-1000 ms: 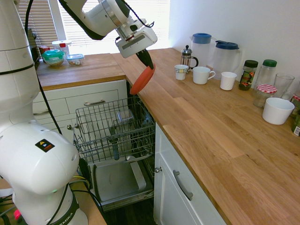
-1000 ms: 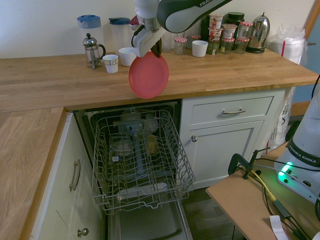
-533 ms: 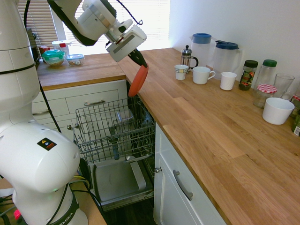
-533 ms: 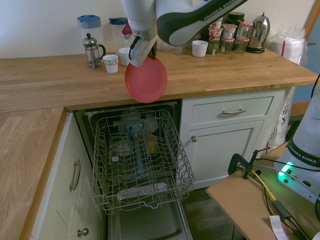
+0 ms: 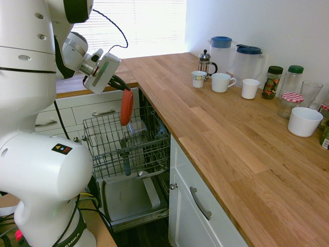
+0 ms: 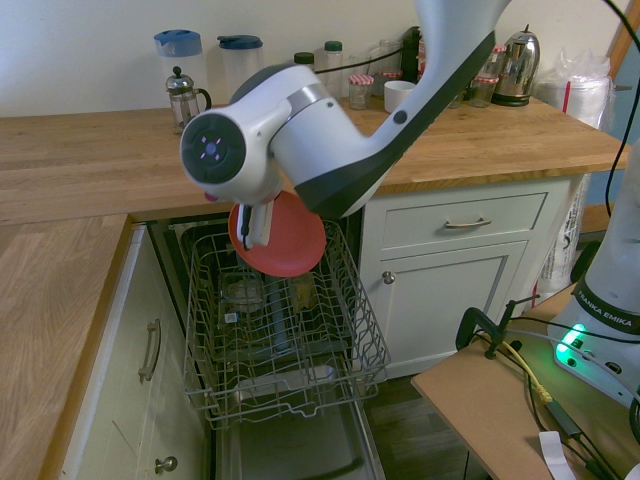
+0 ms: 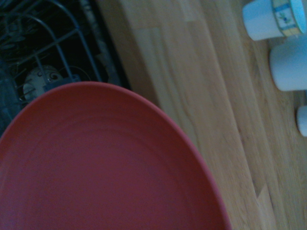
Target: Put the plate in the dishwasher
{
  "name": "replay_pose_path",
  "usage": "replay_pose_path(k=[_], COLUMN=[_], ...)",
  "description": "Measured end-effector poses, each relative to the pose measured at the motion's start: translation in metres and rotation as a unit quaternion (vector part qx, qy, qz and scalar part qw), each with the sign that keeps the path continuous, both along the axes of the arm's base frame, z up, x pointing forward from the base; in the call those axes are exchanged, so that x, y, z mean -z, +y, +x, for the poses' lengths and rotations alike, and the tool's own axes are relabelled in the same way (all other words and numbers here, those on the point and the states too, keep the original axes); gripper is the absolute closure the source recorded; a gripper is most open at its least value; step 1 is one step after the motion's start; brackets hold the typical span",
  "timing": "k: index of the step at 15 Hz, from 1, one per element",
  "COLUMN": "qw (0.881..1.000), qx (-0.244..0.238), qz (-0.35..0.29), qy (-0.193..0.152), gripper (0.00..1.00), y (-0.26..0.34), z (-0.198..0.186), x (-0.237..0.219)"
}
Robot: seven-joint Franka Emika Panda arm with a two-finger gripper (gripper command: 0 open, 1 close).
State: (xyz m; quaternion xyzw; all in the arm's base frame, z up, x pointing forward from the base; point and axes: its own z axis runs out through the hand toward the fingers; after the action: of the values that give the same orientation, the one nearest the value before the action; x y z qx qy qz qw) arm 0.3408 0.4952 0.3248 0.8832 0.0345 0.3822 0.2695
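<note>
Oak worktop point(image 5: 231, 134), white cabinets point(image 6: 455, 270), bright blinds point(image 5: 139, 23)

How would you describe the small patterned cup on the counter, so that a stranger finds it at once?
Start at the long wooden countertop and look toward the back wall, where a glass coffee press stands. The small cup sits just in front of it, beside two white mugs. Unlike those plain mugs, it has no handle and carries a coloured band near its rim.

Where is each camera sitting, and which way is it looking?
First exterior view: beside the robot's white body, looking along the worktop past the arm and hand.
Second exterior view: opposite, facing the dishwasher; the arm crosses in front.
Wrist view: on the wrist, close over the plate; nothing of the robot's body shows.
All three share the red plate above the rack.
</note>
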Motion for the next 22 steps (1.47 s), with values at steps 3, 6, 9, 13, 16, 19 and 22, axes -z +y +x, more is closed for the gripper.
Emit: replay_pose_path(k=[3,6,9,13,16,19,22], qw=[1.0,0.999,0.998,0.995,0.994,0.994,0.993], qx=[-0.014,-0.028,-0.037,-0.056,-0.065,-0.067,-0.072], qz=[-0.023,-0.04,-0.058,-0.079,-0.08,-0.081,-0.075], qy=[-0.003,0.002,0.013,0.025,0.032,0.039,0.05], gripper=[1.0,1.0,1.0,1.0,1.0,1.0,1.0], y=[0.033,0.059,0.073,0.092,0.101,0.103,0.104], z=[-0.013,-0.029,-0.03,-0.028,-0.022,-0.019,-0.019], x=[0.026,0.053,0.08,0.097,0.104,0.11,0.12])
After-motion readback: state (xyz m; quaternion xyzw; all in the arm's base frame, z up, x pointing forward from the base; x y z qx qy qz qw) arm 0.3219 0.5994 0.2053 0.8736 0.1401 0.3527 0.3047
